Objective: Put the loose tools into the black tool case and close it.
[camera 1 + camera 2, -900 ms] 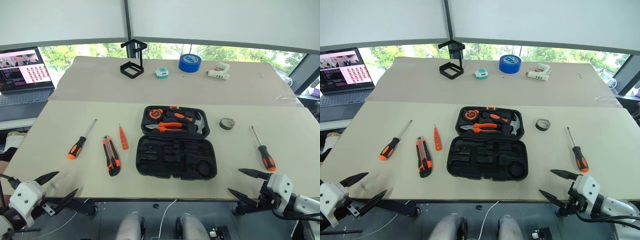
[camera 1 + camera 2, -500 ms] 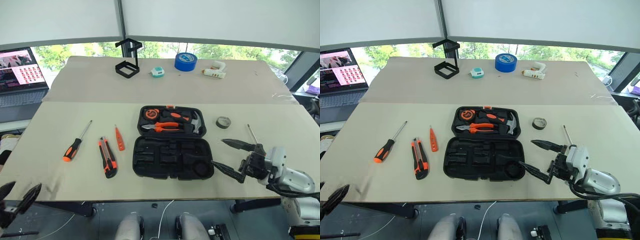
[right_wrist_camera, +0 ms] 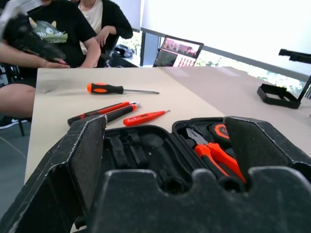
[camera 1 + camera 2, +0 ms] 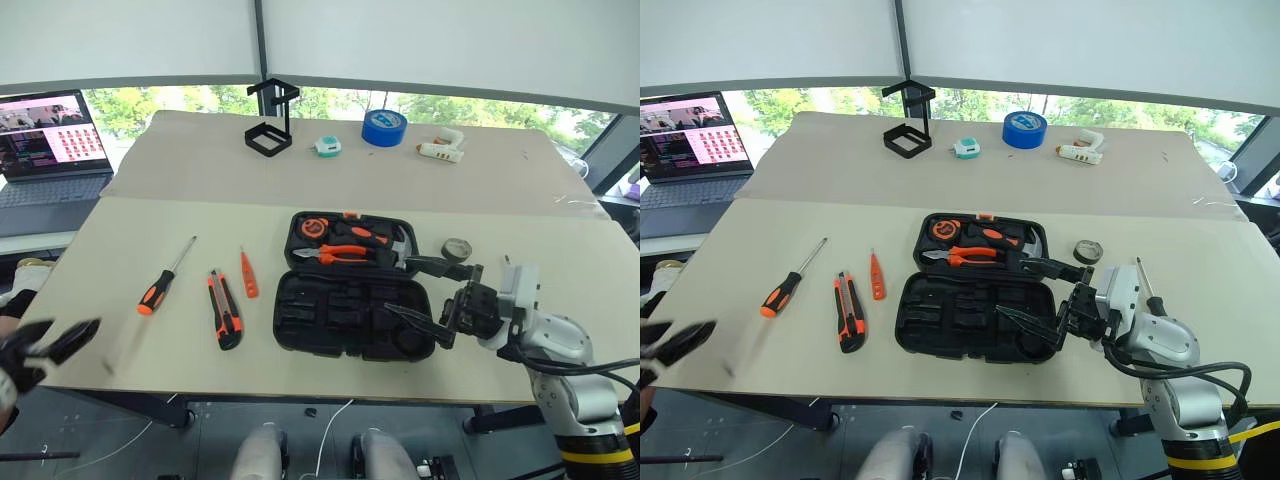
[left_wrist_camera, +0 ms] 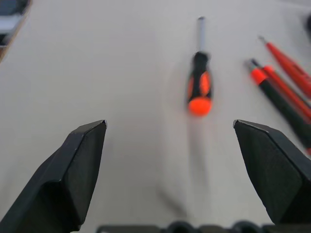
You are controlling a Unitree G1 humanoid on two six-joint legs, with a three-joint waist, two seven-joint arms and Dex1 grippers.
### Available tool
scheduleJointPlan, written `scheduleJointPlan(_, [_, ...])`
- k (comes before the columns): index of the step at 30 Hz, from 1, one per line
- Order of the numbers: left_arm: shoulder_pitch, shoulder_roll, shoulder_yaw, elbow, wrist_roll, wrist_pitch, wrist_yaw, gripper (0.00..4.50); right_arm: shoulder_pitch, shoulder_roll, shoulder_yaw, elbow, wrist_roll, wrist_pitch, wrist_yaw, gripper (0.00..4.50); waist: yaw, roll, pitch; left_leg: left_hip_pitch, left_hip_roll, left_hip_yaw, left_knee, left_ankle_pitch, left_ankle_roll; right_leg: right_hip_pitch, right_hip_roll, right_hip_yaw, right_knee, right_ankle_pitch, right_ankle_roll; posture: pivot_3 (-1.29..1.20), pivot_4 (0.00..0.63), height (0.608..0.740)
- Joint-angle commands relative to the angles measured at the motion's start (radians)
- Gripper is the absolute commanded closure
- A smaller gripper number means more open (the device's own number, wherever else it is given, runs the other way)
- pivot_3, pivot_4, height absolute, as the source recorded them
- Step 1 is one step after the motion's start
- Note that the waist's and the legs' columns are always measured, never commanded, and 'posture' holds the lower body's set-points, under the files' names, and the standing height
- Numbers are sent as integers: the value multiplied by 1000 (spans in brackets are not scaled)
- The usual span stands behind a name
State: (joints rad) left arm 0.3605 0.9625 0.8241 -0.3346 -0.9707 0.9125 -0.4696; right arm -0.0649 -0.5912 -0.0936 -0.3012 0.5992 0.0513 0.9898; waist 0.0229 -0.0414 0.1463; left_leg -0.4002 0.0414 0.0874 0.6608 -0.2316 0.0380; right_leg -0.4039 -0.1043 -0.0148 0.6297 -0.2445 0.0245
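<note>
The black tool case [image 4: 330,318] lies open mid-table; pliers, a hammer and a tape measure fill its far half, and its near half has bare slots. My right gripper [image 4: 398,288] hangs open over the case's right end, nothing between its fingers. Left of the case lie a screwdriver [image 4: 160,284], the utility knife [image 4: 224,310] and the tester pen [image 4: 247,274]. The grey tape roll [image 4: 457,248] sits right of the case. The second screwdriver [image 4: 1143,276] shows behind my right wrist. My left gripper [image 5: 170,127] is open off the table's front left corner, facing the left screwdriver [image 5: 199,86].
A laptop [image 4: 50,140] stands at the far left. Along the back are a black wire stand [image 4: 270,126], a small teal tape measure [image 4: 325,146], a blue tape roll [image 4: 382,127] and a white glue gun [image 4: 440,149]. People [image 3: 53,29] sit beyond the table's left end.
My right gripper has swung in from the table's front right corner to above the case's right end. My left gripper stays by the front left corner, a little higher than half a second ago.
</note>
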Motion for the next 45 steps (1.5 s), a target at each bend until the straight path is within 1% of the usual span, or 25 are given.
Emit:
scheduleJointPlan(1, [-241,105,-239,81,62,104,64,0,-13,-1,-9,-24,-11,1,-6,12,-6,2,1,0,0,1,0,0,0,0,0,1,-1,2,3,0,150,740])
scheduleJointPlan(2, [-307,123,-326,115,111,97,51,0,-20,0,-7,-17,-14,-2,-3,12,-9,2,1,0,-2,0,0,0,0,-1,2,1,1,2,4,0,150,740])
scheduleJointPlan(5, [-429,136,-488,204,220,74,20,0,-30,2,-15,3,-17,-12,7,12,-27,3,2,0,-1,1,0,0,-2,-2,6,3,0,3,3,0,150,740])
scheduleJointPlan(8, [-494,129,-600,289,308,54,-16,0,-21,3,-33,21,-22,-32,19,12,-37,3,2,0,5,1,0,-3,-7,-4,13,4,1,2,1,0,150,740])
scheduleJointPlan(11, [-511,124,-640,310,350,63,-40,736,0,2,-54,30,-27,-51,23,0,-36,3,2,-1,8,1,-1,-4,-10,-6,16,3,2,0,-2,0,150,740])
scheduleJointPlan(16, [-461,135,-614,285,376,88,-89,2570,43,2,-71,37,-37,-80,30,0,-32,3,2,-3,8,1,-1,-4,-11,-8,14,3,3,0,-3,0,150,740])
scheduleJointPlan(18, [-461,117,-591,316,404,27,-99,3318,47,7,-69,46,-45,-93,32,0,-34,3,2,-2,8,2,-1,-4,-11,-8,13,4,3,0,-3,0,150,740])
scheduleJointPlan(19, [-462,114,-579,323,415,-3,-113,3572,49,8,-69,49,-49,-99,33,0,-34,3,2,-2,8,2,-1,-4,-11,-8,13,4,3,0,-3,0,150,740])
scheduleJointPlan(22, [-478,122,-516,311,416,-135,-218,3623,60,-7,-93,53,-48,-109,40,0,-32,3,2,-2,9,2,-1,-4,-11,-8,14,4,4,0,-3,0,150,740])
scheduleJointPlan(25, [-519,129,-490,303,451,-363,-345,3623,79,-27,-128,63,-43,-118,52,0,-22,3,2,-6,8,2,0,-3,-11,-12,14,3,4,0,-3,0,150,740])
scheduleJointPlan(27, [-577,148,-574,275,510,-498,-442,3623,93,-56,-157,86,-32,-111,81,0,-12,3,2,-7,8,3,0,-3,-11,-13,13,4,4,0,-3,0,150,740])
scheduleJointPlan(29, [-682,120,-705,234,565,-593,-536,3623,99,-78,-193,112,-22,-104,89,0,-3,3,2,-7,6,6,1,-3,-11,-13,13,3,4,0,-3,0,150,740])
scheduleJointPlan(32, [-877,9,-908,211,631,-634,-643,3623,99,-102,-223,141,-31,-115,100,0,15,4,2,-5,5,11,1,-2,-9,-7,13,2,1,1,-2,0,150,740])
scheduleJointPlan(35, [-1031,-138,-1097,243,717,-655,-722,3623,100,-120,-248,158,-38,-124,109,0,16,4,2,-4,5,12,4,-3,-8,-4,14,3,1,2,0,0,150,740])
scheduleJointPlan(38, [-1133,-245,-1247,350,870,-652,-717,3623,110,-132,-262,153,-36,-121,112,0,5,4,2,-6,5,11,8,-4,-7,-3,16,3,1,2,1,0,150,740])
scheduleJointPlan(41, [-1185,-303,-1332,461,1004,-667,-671,3623,132,-129,-268,122,-34,-110,100,0,-11,4,2,-6,5,9,9,-4,-6,-4,18,4,1,2,1,0,150,740])
scheduleJointPlan(45, [-1205,-356,-1344,497,1057,-623,-647,3623,170,-110,-272,73,-29,-97,68,0,-12,4,2,-6,6,7,9,-4,-6,-4,18,4,1,2,2,0,150,740])
